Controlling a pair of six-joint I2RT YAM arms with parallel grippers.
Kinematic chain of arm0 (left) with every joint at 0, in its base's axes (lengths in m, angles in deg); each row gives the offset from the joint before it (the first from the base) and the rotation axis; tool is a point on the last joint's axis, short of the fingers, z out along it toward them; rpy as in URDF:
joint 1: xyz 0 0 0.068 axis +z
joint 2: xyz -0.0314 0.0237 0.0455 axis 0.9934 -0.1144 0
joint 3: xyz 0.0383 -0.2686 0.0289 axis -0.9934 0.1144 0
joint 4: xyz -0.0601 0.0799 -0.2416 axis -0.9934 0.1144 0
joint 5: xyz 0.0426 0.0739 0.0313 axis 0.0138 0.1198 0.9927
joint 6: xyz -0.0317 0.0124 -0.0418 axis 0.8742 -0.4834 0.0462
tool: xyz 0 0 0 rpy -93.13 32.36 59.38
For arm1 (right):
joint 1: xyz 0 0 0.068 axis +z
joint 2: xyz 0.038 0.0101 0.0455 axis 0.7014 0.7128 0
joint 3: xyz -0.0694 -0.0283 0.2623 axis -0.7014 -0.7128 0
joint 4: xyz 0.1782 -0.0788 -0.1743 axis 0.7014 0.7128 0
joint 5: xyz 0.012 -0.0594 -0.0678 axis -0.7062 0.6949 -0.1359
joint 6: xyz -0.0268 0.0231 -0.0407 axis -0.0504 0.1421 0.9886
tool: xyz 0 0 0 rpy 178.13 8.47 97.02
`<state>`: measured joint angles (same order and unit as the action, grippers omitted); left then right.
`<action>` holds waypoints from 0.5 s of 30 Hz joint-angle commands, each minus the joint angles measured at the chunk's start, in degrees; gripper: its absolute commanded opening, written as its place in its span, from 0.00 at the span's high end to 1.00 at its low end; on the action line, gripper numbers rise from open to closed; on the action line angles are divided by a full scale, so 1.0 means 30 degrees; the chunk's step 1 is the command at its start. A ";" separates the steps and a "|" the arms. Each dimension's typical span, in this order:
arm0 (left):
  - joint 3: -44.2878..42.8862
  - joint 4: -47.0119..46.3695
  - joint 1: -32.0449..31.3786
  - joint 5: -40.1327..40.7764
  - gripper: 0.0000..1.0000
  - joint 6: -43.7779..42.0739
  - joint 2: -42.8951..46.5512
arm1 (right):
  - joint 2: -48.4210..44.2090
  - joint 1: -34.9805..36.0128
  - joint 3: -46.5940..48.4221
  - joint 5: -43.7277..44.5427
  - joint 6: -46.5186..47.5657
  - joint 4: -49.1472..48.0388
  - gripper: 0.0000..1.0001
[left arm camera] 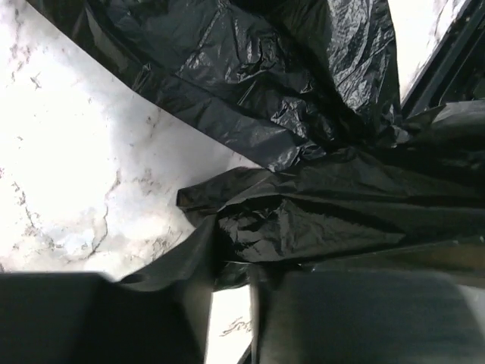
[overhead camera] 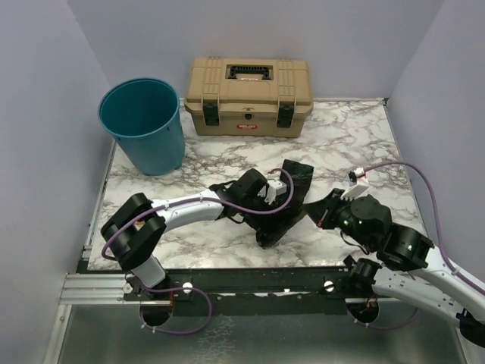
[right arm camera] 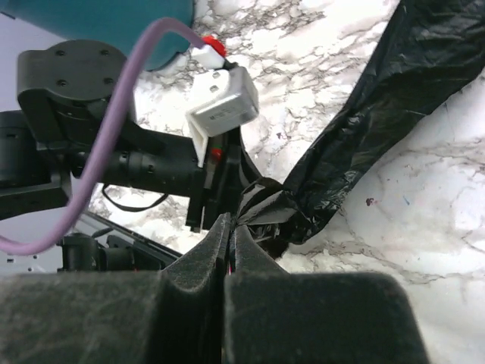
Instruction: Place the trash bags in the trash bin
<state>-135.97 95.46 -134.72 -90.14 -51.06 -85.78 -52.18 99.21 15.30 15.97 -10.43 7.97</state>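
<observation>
Top view: the trash bag (overhead camera: pixel 299 182) lay crumpled on the marble table (overhead camera: pixel 356 144), well apart from the trash bin (overhead camera: pixel 155 148), to the bin's right and nearer the arm bases. None of it was in the bin. The bin stood upright at the table's far left corner, mouth open. A tan toolbox (overhead camera: pixel 248 97) sat just beside the bin, on its right, lid shut.

Left gripper (left arm camera: pixel 227 303): low over the bag, on the side of it nearer the bin. Its fingers (left arm camera: pixel 61 318) stood slightly parted with a fold of black film running into the gap. Could not tell whether the fold was pinched or merely lying there.

Right gripper (right arm camera: pixel 229 227): at the edge of the bag farthest from the bin. Fingers were pressed together, with the film gathered to a bunched point at their tips, so it was clamped on the bag's edge. From that point the film stretched down toward the left gripper.
</observation>
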 commanded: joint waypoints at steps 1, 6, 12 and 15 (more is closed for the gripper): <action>-0.1072 -0.1555 -0.0219 0.1647 0.84 0.1217 0.0150 | 0.1165 -0.0002 0.1839 -0.0482 0.2240 0.1460 0.99; -0.1638 -0.1568 -0.0198 0.3750 0.98 0.1610 0.1751 | 0.1816 -0.0002 0.2471 0.0766 0.1989 0.2380 0.99; -0.1715 -0.1139 0.0048 0.6197 0.86 0.2209 0.4008 | 0.3692 -0.0002 0.2593 0.2386 0.0231 0.4574 0.99; -0.1554 -0.0467 0.0468 0.6899 0.82 0.2336 0.4636 | 0.5065 -0.0011 0.2995 0.3653 -0.1284 0.6850 0.99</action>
<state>-139.64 92.62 -134.76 -75.84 -45.57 -75.09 -41.51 99.21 22.34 19.99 -8.46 17.30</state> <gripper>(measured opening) 0.144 0.006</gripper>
